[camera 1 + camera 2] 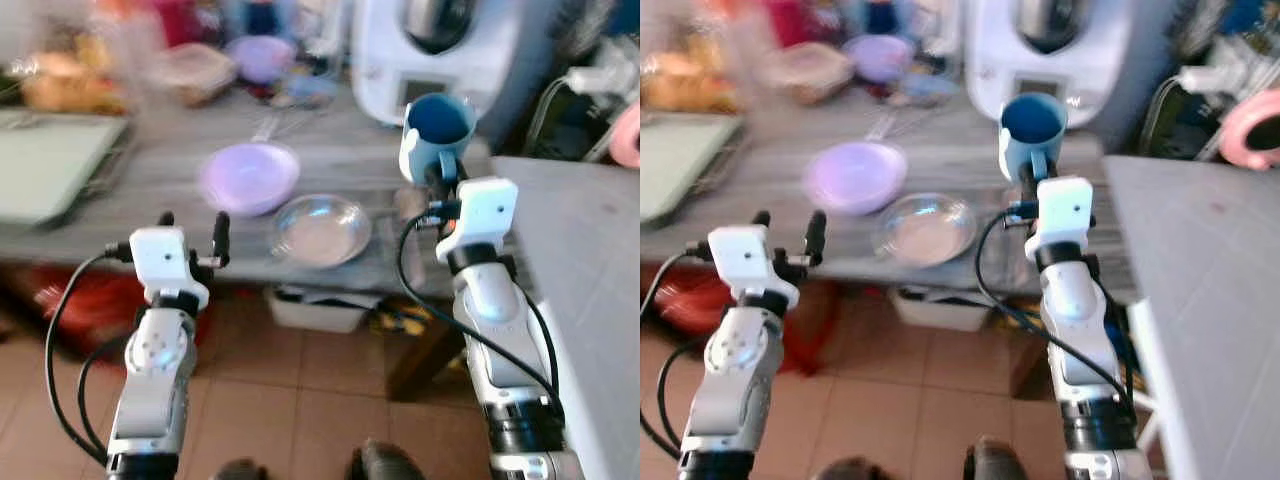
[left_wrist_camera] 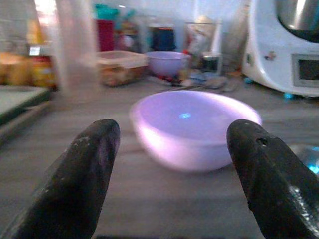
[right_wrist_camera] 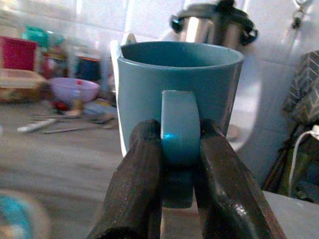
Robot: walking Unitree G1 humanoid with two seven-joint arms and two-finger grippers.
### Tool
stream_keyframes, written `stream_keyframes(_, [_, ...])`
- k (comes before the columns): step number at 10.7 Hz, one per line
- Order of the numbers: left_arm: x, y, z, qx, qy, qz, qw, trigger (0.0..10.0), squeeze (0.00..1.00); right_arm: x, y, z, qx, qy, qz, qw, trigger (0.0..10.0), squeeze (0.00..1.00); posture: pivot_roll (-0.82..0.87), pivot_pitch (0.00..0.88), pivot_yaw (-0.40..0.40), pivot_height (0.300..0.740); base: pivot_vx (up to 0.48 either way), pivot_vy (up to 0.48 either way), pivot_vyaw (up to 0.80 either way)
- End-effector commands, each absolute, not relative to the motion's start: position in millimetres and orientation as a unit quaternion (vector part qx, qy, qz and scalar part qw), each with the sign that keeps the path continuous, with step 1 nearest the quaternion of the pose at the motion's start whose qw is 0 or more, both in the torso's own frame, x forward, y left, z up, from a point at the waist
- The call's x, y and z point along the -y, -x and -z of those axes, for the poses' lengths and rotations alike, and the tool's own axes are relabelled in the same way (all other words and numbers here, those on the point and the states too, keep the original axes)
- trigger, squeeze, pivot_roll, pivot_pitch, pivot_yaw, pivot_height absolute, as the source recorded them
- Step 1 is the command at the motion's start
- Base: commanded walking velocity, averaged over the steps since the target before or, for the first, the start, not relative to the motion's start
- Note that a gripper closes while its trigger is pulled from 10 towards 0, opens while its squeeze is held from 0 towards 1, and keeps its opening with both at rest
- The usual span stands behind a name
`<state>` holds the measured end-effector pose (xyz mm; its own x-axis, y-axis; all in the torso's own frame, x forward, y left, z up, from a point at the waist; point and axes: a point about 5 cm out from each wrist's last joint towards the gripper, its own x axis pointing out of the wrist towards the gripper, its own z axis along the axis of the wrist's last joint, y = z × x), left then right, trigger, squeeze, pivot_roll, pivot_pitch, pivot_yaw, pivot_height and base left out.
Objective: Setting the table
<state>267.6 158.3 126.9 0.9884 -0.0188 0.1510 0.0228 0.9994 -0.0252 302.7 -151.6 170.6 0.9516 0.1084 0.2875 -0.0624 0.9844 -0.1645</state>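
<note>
My right gripper (image 1: 444, 172) is shut on the handle of a blue mug (image 1: 438, 132), held upright above the right end of the grey counter; the right wrist view has both fingers (image 3: 137, 189) clamped on the mug (image 3: 177, 79) handle. A lilac bowl (image 1: 249, 177) sits right way up on the counter, with a shiny metal bowl (image 1: 321, 229) beside it near the front edge. My left gripper (image 1: 193, 232) is open, level with the counter's front edge, pointing at the lilac bowl (image 2: 194, 127) with nothing between its fingers (image 2: 79, 184).
A white kitchen machine (image 1: 440, 55) stands at the back right. A green board (image 1: 50, 160) lies at the counter's left. Food boxes and a second lilac bowl (image 1: 260, 55) crowd the back. A grey table (image 1: 590, 260) juts out on the right. Boxes sit under the counter.
</note>
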Motion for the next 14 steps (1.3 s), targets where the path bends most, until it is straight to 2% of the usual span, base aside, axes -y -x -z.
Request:
stream_keyframes(1, [-154,-268,-130,0.078,0.02,0.014,0.997,10.0,0.0,157,-304,-176,0.16,0.081,-0.039,0.983,10.0,0.0,-0.01,0.074,-0.011,0.74,0.469,0.0,0.0])
stream_keyframes(2, [-165,-266,-134,0.088,0.018,-0.03,0.996,10.0,0.0,152,-306,-177,0.162,0.069,-0.064,0.982,10.0,0.0,-0.01,0.086,-0.009,0.74,0.0,0.0,0.0])
stream_keyframes(4, [-178,-263,-135,0.088,0.001,-0.06,0.994,10.0,0.0,150,-307,-179,0.163,0.055,-0.096,0.98,10.0,0.0,-0.01,0.099,-0.008,0.74,0.0,0.0,0.0])
stream_keyframes(5, [-182,-260,-135,0.086,-0.003,-0.065,0.994,10.0,0.0,148,-308,-181,0.17,0.067,-0.121,0.976,10.0,0.0,0.0,0.112,-0.005,0.74,0.0,0.0,0.0])
stream_keyframes(7, [-185,-255,-138,0.086,-0.007,-0.071,0.994,10.0,0.0,147,-313,-186,0.176,0.068,-0.148,0.971,10.0,0.0,0.0,0.121,-0.007,0.74,0.0,0.0,0.79])
stream_keyframes(14, [-196,-237,-132,0.059,-0.025,-0.071,0.995,10.0,0.0,153,-327,-165,0.116,0.044,-0.163,0.979,10.0,0.0,0.04,0.173,-0.005,0.74,0.0,0.0,0.0])
